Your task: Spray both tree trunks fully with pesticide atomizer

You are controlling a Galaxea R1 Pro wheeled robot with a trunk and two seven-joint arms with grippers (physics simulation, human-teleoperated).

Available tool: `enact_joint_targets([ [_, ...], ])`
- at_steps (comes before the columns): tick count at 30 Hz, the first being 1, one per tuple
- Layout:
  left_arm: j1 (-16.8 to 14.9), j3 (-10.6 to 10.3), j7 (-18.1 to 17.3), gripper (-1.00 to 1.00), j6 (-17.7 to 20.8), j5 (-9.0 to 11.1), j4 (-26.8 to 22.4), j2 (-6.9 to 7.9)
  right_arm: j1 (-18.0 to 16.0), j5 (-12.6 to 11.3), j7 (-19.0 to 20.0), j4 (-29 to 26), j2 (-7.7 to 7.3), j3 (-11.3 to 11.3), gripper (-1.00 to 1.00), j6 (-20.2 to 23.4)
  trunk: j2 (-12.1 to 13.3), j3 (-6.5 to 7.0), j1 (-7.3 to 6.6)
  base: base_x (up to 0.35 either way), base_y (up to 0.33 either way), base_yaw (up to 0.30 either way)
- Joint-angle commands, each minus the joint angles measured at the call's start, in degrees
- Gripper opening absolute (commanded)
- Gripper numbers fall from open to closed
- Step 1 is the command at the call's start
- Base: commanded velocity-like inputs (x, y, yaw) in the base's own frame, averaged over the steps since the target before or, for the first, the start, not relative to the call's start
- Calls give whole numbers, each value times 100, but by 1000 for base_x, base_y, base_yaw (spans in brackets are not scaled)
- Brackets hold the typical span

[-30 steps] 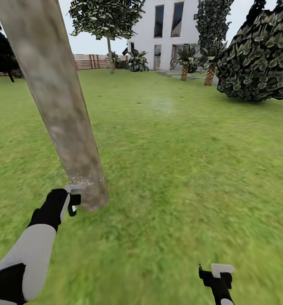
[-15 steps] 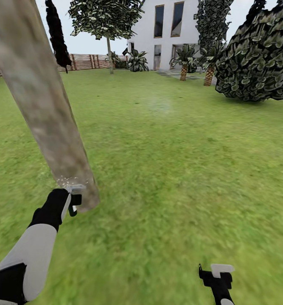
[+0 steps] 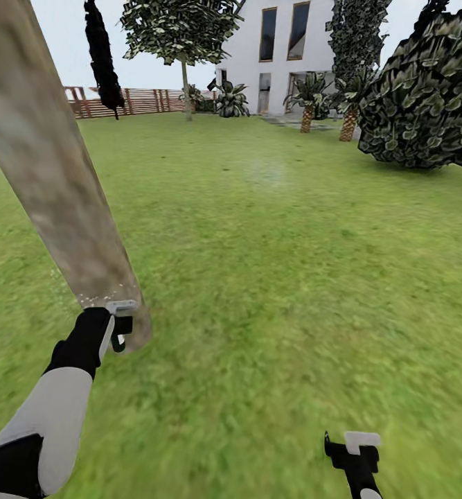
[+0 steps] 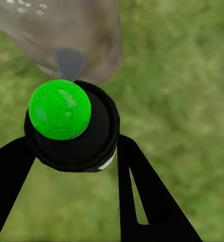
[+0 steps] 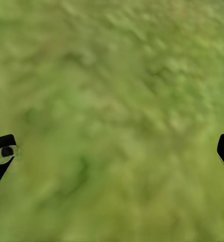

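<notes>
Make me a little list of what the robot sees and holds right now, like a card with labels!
place: garden lawn, white house far off
left gripper: shut on the atomizer, black with a green top
aimed at: tree trunk, low near its base
pesticide: white specks on the trunk's lower part
right gripper: open, holding nothing, above grass

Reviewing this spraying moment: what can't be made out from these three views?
- Thick beige-grey tree trunk: its top and crown are cut off by the head view's upper edge.
- Pesticide atomizer with green round cap: its body is hidden under its own cap in the left wrist view.
- White pesticide specks: too small to judge coverage.
- Trunk's far side: hidden.
</notes>
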Motion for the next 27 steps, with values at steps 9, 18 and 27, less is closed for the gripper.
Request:
enact_joint_targets([
  [9,37,-7,-23,-100,98,-23,43,28,-2,67,-12,4,2,-40,100,-14,-2,-5,1,101,-260,277],
  [18,67,-7,-34,-100,104,-30,85,129,-2,68,-10,4,2,-40,100,-14,-2,-5,1,178,-235,277],
  [27,512,-52,-20,-100,44,-35,102,0,-2,68,-9,4,6,-40,100,-10,-2,-5,1,108,-245,277],
])
